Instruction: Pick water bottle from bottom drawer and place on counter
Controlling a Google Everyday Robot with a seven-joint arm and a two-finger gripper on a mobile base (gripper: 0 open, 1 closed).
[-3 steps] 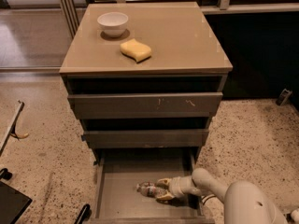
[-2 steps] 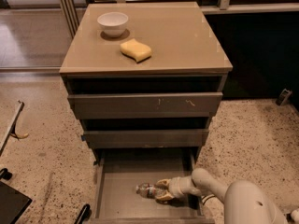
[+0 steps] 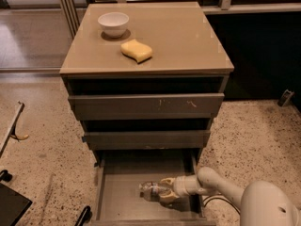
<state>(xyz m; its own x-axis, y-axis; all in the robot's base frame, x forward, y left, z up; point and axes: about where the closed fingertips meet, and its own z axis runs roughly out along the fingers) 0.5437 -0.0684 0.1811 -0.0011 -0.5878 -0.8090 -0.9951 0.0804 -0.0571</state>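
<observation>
The water bottle (image 3: pixel 149 190) is held on its side just above the grey floor of the pulled-out bottom drawer (image 3: pixel 122 206). It is clear, with a dark label band. My gripper (image 3: pixel 166 189) reaches in from the right just above floor level. Its tan fingers (image 3: pixel 167 180) are closed on the bottle's right end. The bottle is just off the drawer floor. The tan counter (image 3: pixel 188 41) is the top of the cabinet, above the three drawers.
A white bowl (image 3: pixel 113 23) and a yellow sponge (image 3: pixel 137 50) sit on the left half of the counter. The two upper drawers (image 3: pixel 146 106) stand slightly open and overhang the bottom drawer. Speckled floor surrounds the cabinet, with dark objects at the lower left (image 3: pixel 11 204).
The gripper has closed on the bottle. The gripper stays at the bottle's right end and the bottle has been lifted slightly.
</observation>
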